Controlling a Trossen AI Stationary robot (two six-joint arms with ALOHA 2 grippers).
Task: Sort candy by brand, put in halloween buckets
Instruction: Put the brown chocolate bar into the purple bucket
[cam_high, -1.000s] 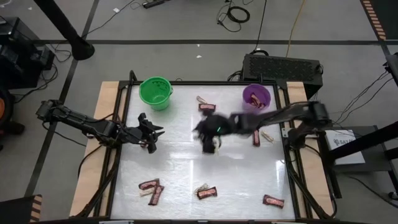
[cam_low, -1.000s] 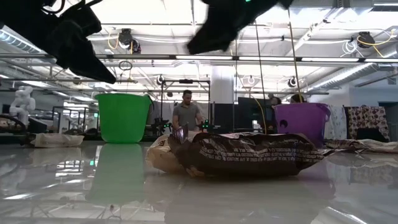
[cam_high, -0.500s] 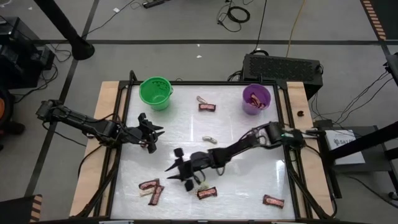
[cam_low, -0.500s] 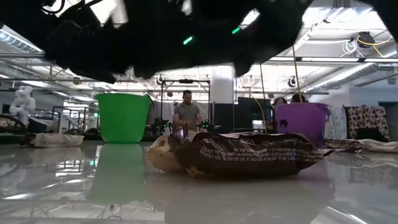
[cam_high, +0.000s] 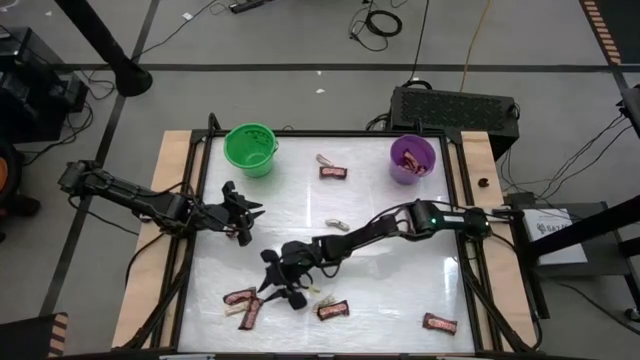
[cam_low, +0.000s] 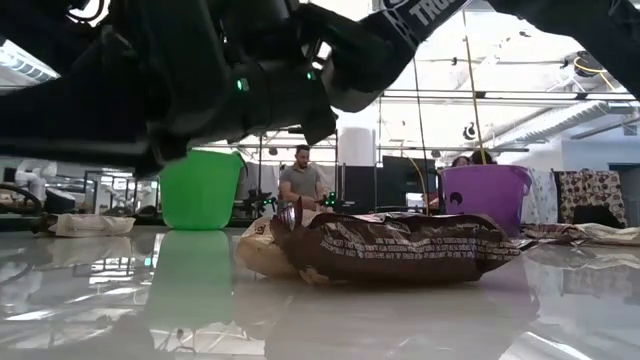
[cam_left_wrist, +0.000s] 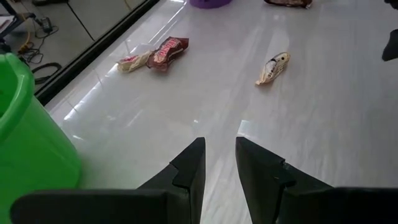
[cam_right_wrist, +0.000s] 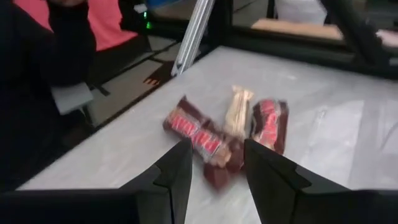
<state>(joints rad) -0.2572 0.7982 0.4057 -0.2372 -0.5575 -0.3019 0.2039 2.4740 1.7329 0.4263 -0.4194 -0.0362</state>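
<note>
While the left gripper (cam_high: 245, 213) waits by the green bucket (cam_high: 249, 148), the right gripper (cam_high: 272, 282) reaches above the near-left bars (cam_high: 245, 305); purple bucket (cam_high: 412, 158) stands far right. Left wrist: fingers (cam_left_wrist: 189, 165) slightly apart, empty. Right wrist: fingers (cam_right_wrist: 177, 168) apart over candy (cam_right_wrist: 227, 127) on the bench (cam_right_wrist: 323, 143)

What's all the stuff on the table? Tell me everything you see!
Green bucket: one, bright green, table's far left corner.
Purple bucket: one, purple, far right corner, candy inside.
Candy bars: five, red-brown, one between the buckets, four along the near edge.
Small candies: four, pale cream, scattered among the bars.
Person: one, grey top, in the room behind.
Left gripper: one, dark, open, empty, near the left edge.
Right gripper: one, dark, open, empty, over the near-left candy.
</note>
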